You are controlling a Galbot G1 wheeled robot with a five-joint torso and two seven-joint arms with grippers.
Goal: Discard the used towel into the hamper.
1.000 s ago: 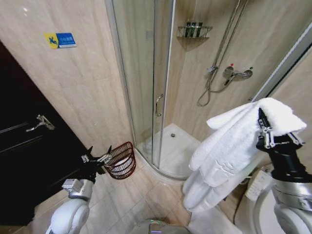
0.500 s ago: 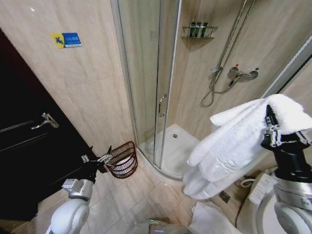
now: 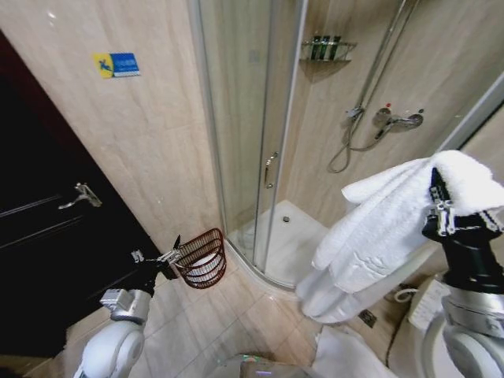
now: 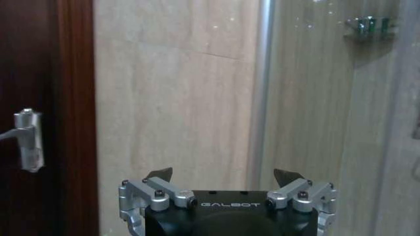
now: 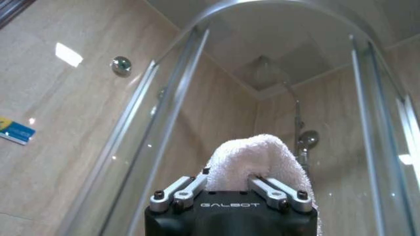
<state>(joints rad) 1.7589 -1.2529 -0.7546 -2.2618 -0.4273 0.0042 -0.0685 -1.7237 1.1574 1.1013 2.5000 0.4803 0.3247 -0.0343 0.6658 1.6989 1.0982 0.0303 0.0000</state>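
A large white towel (image 3: 378,228) hangs from my right gripper (image 3: 441,206), which is raised at the right of the head view and shut on the towel's upper fold (image 5: 253,157). The towel's lower folds droop toward the floor by the shower tray. The hamper (image 3: 202,257), a small reddish-brown wicker basket, stands on the tiled floor against the wall beside the shower's glass door. My left gripper (image 3: 157,258) is low at the left, just left of the hamper, open with nothing between its fingertips (image 4: 161,173).
A curved glass shower enclosure (image 3: 252,142) fills the middle, with a white tray (image 3: 295,240) at its base. A dark wooden door (image 3: 47,228) with a metal handle stands at the left. A white fixture (image 3: 417,315) is low at the right. Open tiled floor (image 3: 228,323) lies in front.
The whole head view has shifted, so the camera has moved; the hamper and shower door now sit slightly further right. Both arms keep their poses, the towel still held.
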